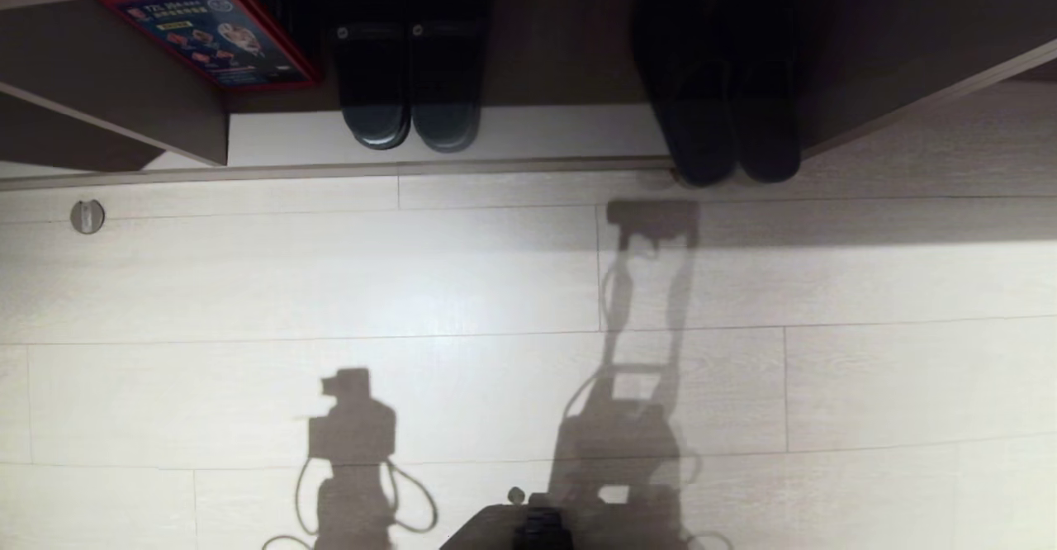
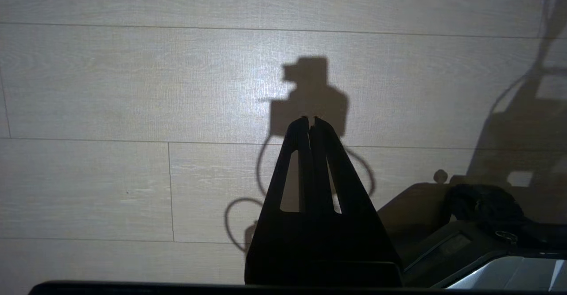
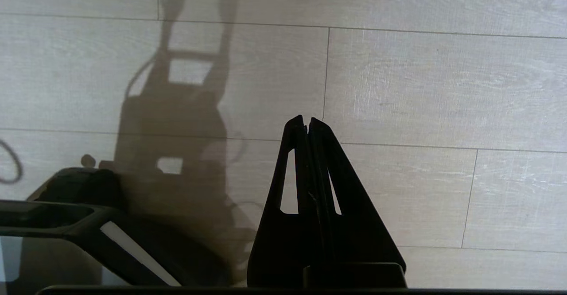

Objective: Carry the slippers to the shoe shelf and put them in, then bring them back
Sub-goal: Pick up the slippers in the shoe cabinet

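Sitting side by side in the shoe shelf, the slippers occupy its right part, their rounded ends poking past the front edge of the thin floor board toward the floor. Left of them in the same open compartment stands a shinier black pair of sandals, and further left a red-edged printed box. Well apart from the shelf, the left claw and right claw hang over bare floorboards, each pressed together and pinching nothing.

Head looks down; wrists share its floor.
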